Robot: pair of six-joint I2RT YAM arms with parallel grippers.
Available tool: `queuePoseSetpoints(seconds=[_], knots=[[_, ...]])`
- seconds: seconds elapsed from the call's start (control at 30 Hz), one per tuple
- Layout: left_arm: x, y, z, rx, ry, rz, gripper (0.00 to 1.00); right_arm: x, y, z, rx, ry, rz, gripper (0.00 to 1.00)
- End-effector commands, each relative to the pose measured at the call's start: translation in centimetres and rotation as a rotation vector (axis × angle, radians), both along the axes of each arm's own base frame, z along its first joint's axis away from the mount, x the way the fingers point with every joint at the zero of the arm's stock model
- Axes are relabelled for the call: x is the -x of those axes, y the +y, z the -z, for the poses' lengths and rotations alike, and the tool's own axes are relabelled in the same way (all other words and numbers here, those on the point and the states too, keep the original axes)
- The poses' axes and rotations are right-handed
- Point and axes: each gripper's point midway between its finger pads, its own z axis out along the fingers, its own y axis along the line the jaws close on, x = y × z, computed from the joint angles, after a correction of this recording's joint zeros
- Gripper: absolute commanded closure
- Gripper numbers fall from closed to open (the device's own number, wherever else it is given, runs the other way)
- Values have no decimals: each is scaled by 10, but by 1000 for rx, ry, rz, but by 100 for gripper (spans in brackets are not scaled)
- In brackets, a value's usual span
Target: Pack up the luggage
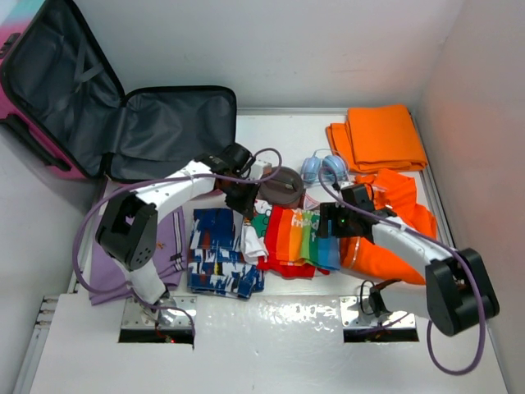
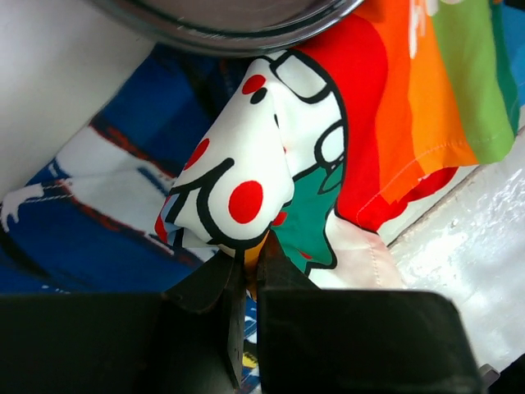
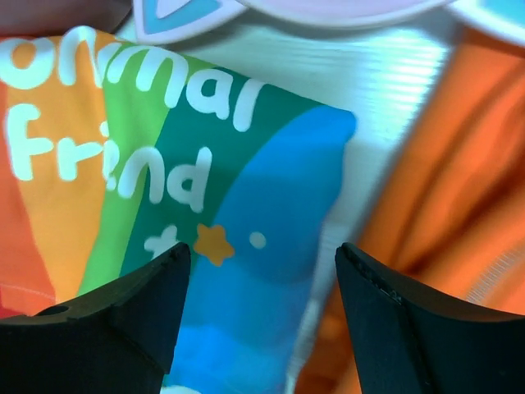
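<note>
The luggage lies open at the back left, its dark grey lining up and its pink shell at the far left. My left gripper is shut on a white cartoon-print cloth in the middle of the table. In the left wrist view the fingertips pinch a fold of that cloth. My right gripper hangs open over the blue edge of a rainbow shirt. Seen from the right wrist, its jaws stand wide apart above the shirt, holding nothing.
Blue patterned shorts and a purple garment lie at the near left. Orange clothes lie folded at the back right and loose under the right arm. A brown round object and pale blue headphones sit behind the shirts.
</note>
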Motion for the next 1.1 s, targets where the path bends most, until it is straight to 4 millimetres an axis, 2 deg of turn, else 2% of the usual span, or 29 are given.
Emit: queuePoseSetpoints(seconds=[0.0, 0.07, 0.2, 0.3, 0.33, 0.37, 0.4, 0.43, 0.5, 0.53, 0.57, 0.6, 0.67, 0.7, 0.77, 0.87, 0.9, 0.97, 1.07], knots=[[-5, 15, -7, -20, -41, -3, 100, 8, 18, 18, -84, 61, -20, 30], [-2, 15, -3, -19, -30, 1, 100, 9, 19, 25, -96, 61, -9, 30], [2, 18, 5, -28, -18, 5, 100, -4, 30, 23, -145, 13, -37, 28], [4, 18, 10, -17, 3, -6, 100, 4, 27, 42, -125, 67, -32, 30], [5, 16, 11, -13, 7, -2, 100, 15, 28, 53, -131, 119, -37, 33], [4, 15, 11, -5, 7, -5, 100, 23, 29, 60, -147, 149, -29, 42], [3, 15, 11, -4, 7, -9, 100, 21, 34, 59, -169, 144, -30, 47], [2, 15, 12, -1, 4, -12, 100, 31, 36, 63, -186, 161, -40, 52], [1, 14, 11, 9, 8, -17, 100, 33, 40, 61, -217, 143, -31, 64], [0, 14, 10, 13, 6, -16, 100, 36, 39, 61, -223, 143, -30, 82], [-2, 14, 8, 22, 1, -14, 100, 31, 39, 54, -227, 110, -27, 93], [-2, 14, 6, 27, -6, -8, 100, 32, 37, 52, -212, 113, -23, 100], [-2, 13, 0, 38, -16, 18, 100, 17, 38, 32, -209, 40, -28, 100], [-2, 13, -5, 49, -31, 31, 100, 20, 34, 29, -192, 46, -31, 100], [1, 11, -13, 68, -54, 79, 100, 8, 36, 7, -202, -25, -28, 100], [-2, 13, -36, 95, -150, 133, 100, 1, 37, -14, -223, -65, -3, 100], [-2, 13, -41, 103, -172, 149, 100, -5, 40, -27, -242, -103, -1, 100], [2, 13, -55, 136, -218, 188, 100, -7, 41, -38, -258, -120, 9, 100], [8, 15, -64, 155, -243, 205, 100, -13, 44, -55, -279, -164, 14, 100]])
